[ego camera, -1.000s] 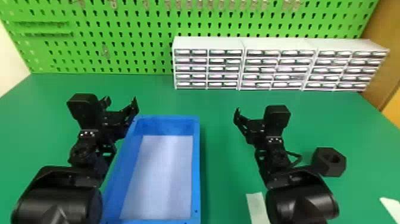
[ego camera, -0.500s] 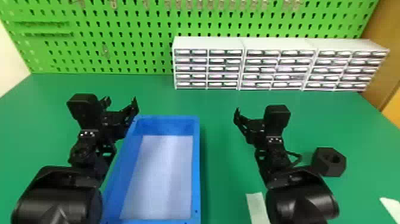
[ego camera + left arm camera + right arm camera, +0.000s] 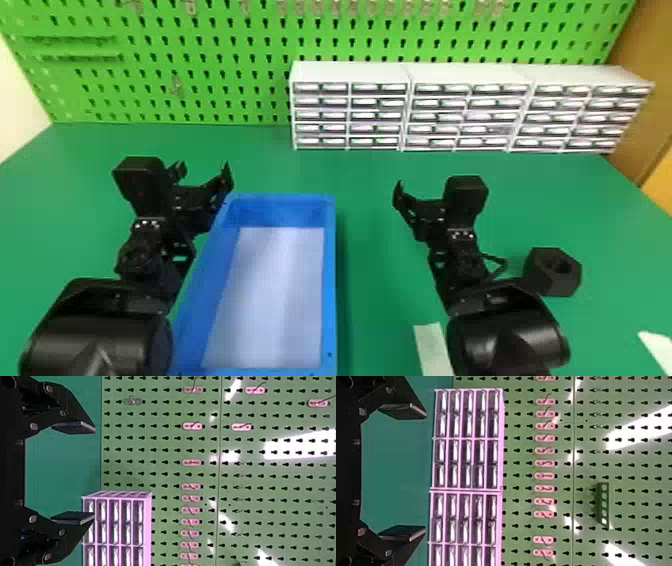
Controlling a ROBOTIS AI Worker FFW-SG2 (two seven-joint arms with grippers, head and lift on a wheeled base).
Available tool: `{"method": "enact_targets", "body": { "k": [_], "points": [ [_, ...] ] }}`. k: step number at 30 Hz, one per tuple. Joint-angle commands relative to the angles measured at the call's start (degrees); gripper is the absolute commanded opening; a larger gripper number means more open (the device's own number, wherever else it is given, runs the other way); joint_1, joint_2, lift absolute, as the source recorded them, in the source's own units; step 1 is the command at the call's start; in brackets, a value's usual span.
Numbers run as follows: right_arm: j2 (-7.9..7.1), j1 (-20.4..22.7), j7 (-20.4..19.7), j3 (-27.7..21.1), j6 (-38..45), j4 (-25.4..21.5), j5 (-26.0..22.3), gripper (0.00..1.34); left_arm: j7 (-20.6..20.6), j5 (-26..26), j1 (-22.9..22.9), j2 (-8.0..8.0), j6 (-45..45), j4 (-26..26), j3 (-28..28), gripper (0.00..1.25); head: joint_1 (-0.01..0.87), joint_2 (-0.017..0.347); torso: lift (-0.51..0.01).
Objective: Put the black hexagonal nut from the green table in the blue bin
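My left gripper (image 3: 202, 175) and right gripper (image 3: 425, 210) have fingers spread. The nut (image 3: 545, 277) lies at the right gripper's four o'clock; the bin (image 3: 330, 280), eight o'clock.

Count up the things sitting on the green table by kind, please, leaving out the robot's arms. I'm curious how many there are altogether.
Black hexagonal nut: 1
Blue bin: 1
White drawer cabinets: 3
Pale flat pieces: 2
Total: 7
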Motion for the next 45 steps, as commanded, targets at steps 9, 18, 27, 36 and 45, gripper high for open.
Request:
{"method": "enact_targets", "body": {
  "k": [9, 18, 27, 36, 45],
  "points": [
    [-0.05, -0.01, 0.00, 0.00, 0.35, 0.00, -0.44, 1.07, 0.00, 0.00, 0.09, 0.00, 0.00, 0.01, 0.04, 0.77, 0.686, 0.052, -0.097],
    [-0.49, -0.01, 0.18, -0.35, 2.72, -1.67, -0.62, 1.07, 0.00, 0.00, 0.09, 0.00, 0.00, 0.01, 0.13, 0.77, 0.686, 0.052, -0.097],
    [-1.19, -0.63, 3.16, -3.34, 4.57, -3.86, 0.79, 1.07, 0.00, 0.00, 0.09, 0.00, 0.00, 0.01, 0.13, 0.77, 0.686, 0.052, -0.097],
    [-3.39, -1.95, 4.75, -5.80, 8.53, -7.29, 1.67, 1.07, 0.00, 0.00, 0.09, 0.00, 0.00, 0.01, 0.13, 0.77, 0.686, 0.052, -0.097],
    [-6.03, -3.35, 6.68, -9.23, 14.50, -9.58, 0.35, 1.07, 0.00, 0.00, 0.17, 0.00, 0.00, 0.01, 0.21, 0.77, 0.686, 0.052, -0.097]
  ]
}}
